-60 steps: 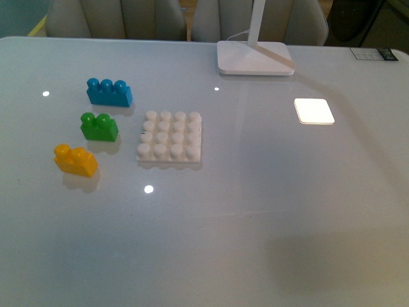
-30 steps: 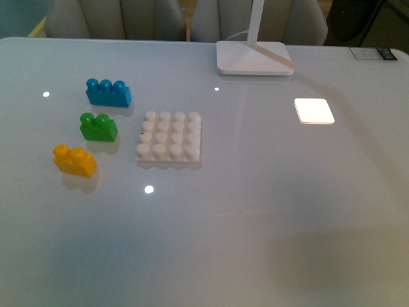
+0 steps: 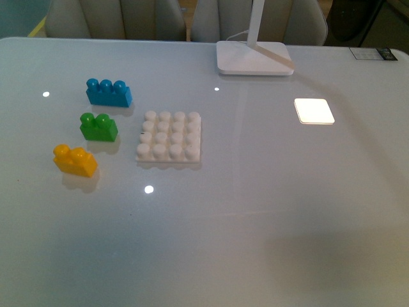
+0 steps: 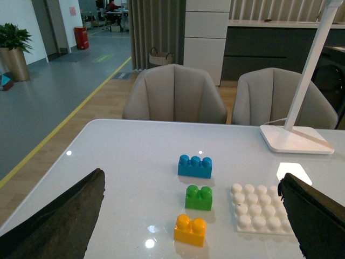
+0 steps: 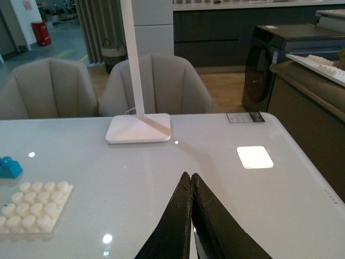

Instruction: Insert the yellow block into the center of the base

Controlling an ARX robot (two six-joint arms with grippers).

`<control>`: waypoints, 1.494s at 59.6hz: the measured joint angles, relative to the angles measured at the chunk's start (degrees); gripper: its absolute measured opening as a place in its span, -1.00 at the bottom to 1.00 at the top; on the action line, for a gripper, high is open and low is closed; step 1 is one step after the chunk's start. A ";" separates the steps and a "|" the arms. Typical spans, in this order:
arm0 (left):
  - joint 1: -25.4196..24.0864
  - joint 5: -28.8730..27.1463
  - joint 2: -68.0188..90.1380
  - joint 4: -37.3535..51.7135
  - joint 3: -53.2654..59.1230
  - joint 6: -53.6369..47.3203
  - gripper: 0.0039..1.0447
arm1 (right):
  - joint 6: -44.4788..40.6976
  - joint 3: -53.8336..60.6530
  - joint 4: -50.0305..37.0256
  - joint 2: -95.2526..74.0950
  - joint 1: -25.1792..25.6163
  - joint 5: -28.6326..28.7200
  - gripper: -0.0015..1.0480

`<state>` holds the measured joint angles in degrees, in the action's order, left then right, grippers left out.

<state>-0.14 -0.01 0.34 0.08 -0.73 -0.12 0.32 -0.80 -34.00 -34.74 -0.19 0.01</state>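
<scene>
Nothing has moved since before: the yellow block (image 3: 75,160) lies untouched near the base (image 3: 169,136), so probably the wide-open left gripper (image 4: 190,178) must reach it first, while the right gripper (image 5: 190,178) is closed and empty.

A glossy white table (image 3: 255,211) seen from the front. A blue brick (image 3: 109,93) with three studs sits at 10 o'clock. A green two-stud brick (image 3: 98,126) lies near it, at its 6 o'clock, not touching. A white lamp foot (image 3: 254,57) stands at 12 o'clock by the far edge. A bright square reflection (image 3: 314,110) lies at 2 o'clock, with a small dark card (image 3: 374,54) at the corner beyond. Beige chairs (image 3: 115,18) stand behind the table.
</scene>
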 joint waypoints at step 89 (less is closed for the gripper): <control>0.00 0.00 0.00 0.00 0.00 0.00 0.86 | -0.09 0.02 33.90 34.40 0.04 -0.11 0.00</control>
<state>-0.14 -0.01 0.34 0.08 -0.73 -0.12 0.23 -0.78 -0.10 -0.34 -0.14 -0.10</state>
